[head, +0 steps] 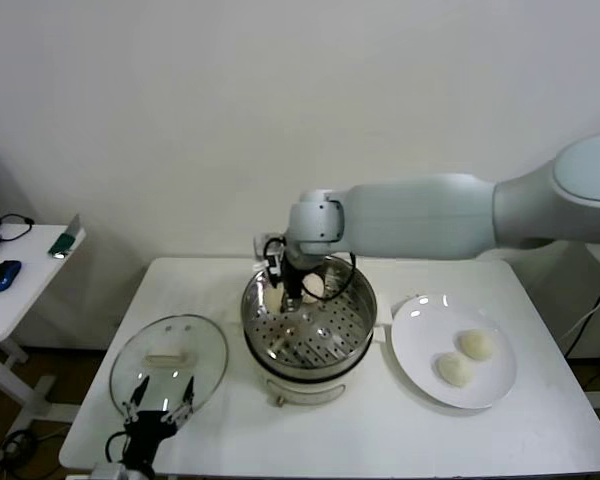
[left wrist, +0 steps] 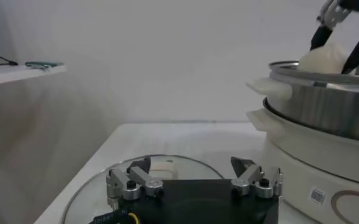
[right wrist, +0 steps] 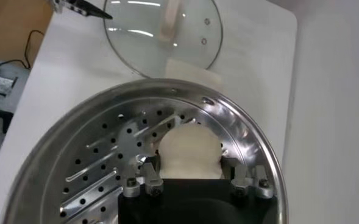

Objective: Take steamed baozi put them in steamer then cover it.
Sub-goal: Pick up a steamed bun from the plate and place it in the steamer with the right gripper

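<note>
Holding one bun (right wrist: 189,152) between my right fingers (right wrist: 194,182), I am hanging it just inside the steamer (head: 352,322), over the far part of the perforated floor. The fingers are clamped on its two sides, and the dough looks soft and light, so I am judging that a gentle pinch across the widest part is the place to hold it: squeeze harder and the smooth skin would likely dent or tear. It should not be slippery.

Counting buns, I am seeing four: the one in my grip, one already in the steamer and two more (head: 476,344) (head: 454,369) lying on the plate (head: 415,345) to the steamer's right. The task speaks of more, but I can make out only one other inside the basket.

My left fingers (head: 158,410) are resting spread apart and empty at the near edge of the surface (head: 380,430), over the rim of the single glass lid (head: 195,345), which is lying flat to the steamer's left.
</note>
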